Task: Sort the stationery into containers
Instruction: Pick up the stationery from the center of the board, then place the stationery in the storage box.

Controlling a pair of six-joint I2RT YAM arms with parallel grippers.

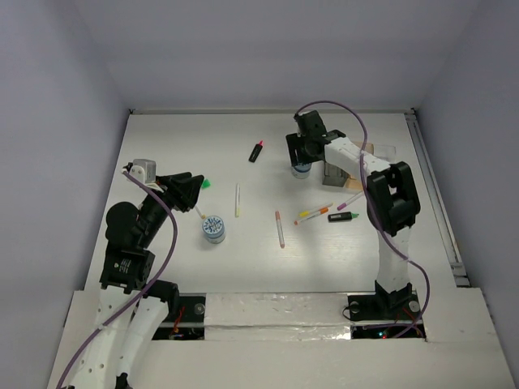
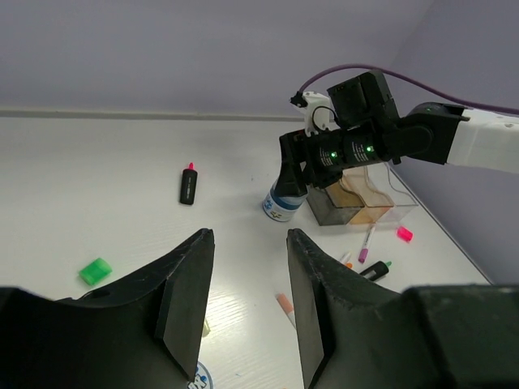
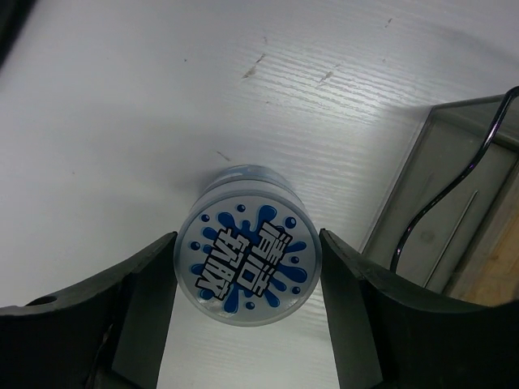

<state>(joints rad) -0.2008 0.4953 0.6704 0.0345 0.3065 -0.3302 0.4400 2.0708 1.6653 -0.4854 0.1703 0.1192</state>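
A round blue-white roll (image 3: 247, 271) stands upright on the table just left of the containers (image 2: 357, 203). My right gripper (image 3: 247, 243) reaches down over it, both pads pressed against its sides. A second roll (image 1: 214, 229) sits near my left gripper (image 2: 250, 237), which hovers open with nothing between its fingers. On the table lie a yellow pen (image 1: 238, 199), a pink-white pen (image 1: 280, 228), an orange pen (image 1: 314, 212) and a purple pen (image 1: 350, 200). One black highlighter has a green tip (image 1: 343, 216); another with a pink tip (image 1: 257, 151) lies farther back.
A loose green cap (image 2: 95, 271) lies by my left gripper and a loose pink cap (image 2: 404, 234) in front of the containers. The dark grey tray (image 3: 454, 162) is right beside the gripped roll. The right arm's purple cable (image 1: 340, 109) loops above the trays.
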